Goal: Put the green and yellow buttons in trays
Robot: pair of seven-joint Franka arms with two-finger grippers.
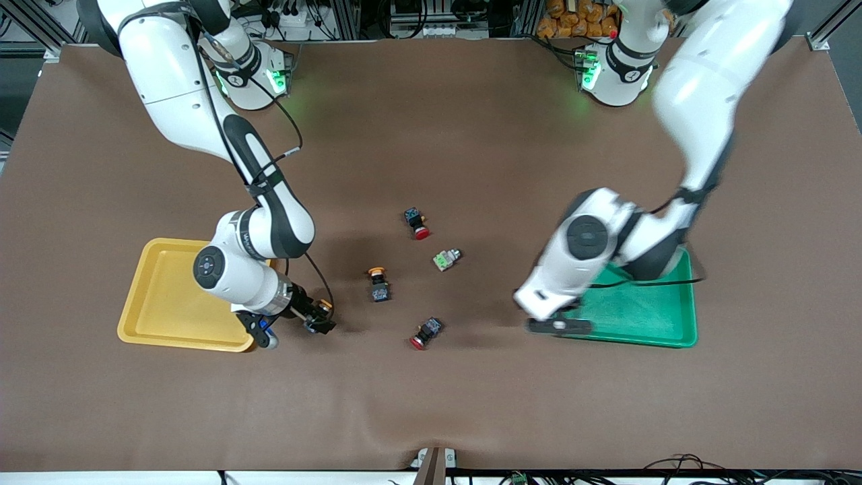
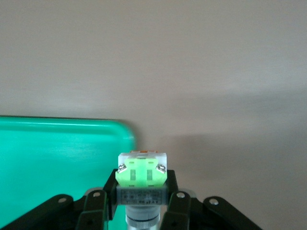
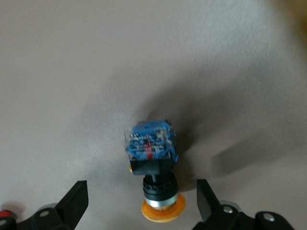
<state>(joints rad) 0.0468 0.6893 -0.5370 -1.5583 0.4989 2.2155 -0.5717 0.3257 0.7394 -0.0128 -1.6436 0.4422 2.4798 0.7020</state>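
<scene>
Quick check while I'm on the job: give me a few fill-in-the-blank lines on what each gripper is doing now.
1. The left gripper is shut on a button whose colour is ___.
2. The right gripper has its jaws ___ around a yellow button on the table.
3. The tray beside the right gripper is ___.
4. The red buttons lying loose number ___.

Missing words: green; open; yellow; two.

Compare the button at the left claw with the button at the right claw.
The green button is pale, green-backed; the yellow button black, orange-capped. The left claw grips the green button; the right claw stands open around the yellow button on the table. Both are small switches.
</scene>
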